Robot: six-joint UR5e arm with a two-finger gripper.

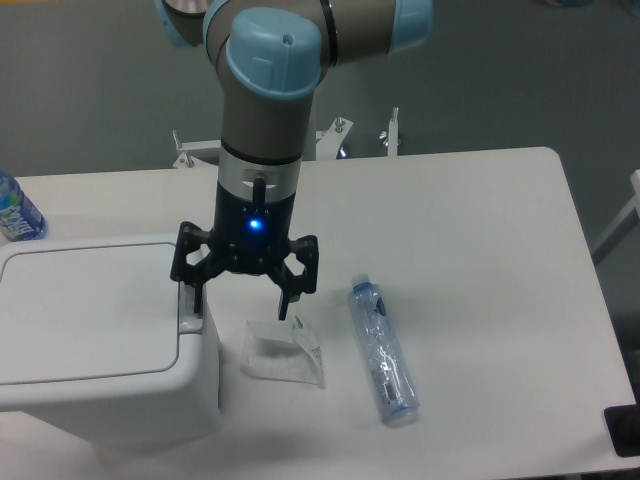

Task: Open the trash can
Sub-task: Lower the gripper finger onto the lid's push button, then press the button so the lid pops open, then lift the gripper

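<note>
The trash can [100, 340] is a large white boxy bin at the table's front left, its flat lid lying shut. A small grey push-button [190, 312] sits on its right rim. My gripper [241, 306] hangs pointing down at the bin's right edge, open, with nothing between its fingers. The left fingertip [196, 298] stands right over the push-button; I cannot tell if it touches. The right fingertip hovers above a clear plastic bag.
A crumpled clear plastic bag [282, 355] lies just right of the bin. An empty clear bottle [382, 350] lies on its side further right. A blue-labelled bottle [15, 210] stands at the left edge behind the bin.
</note>
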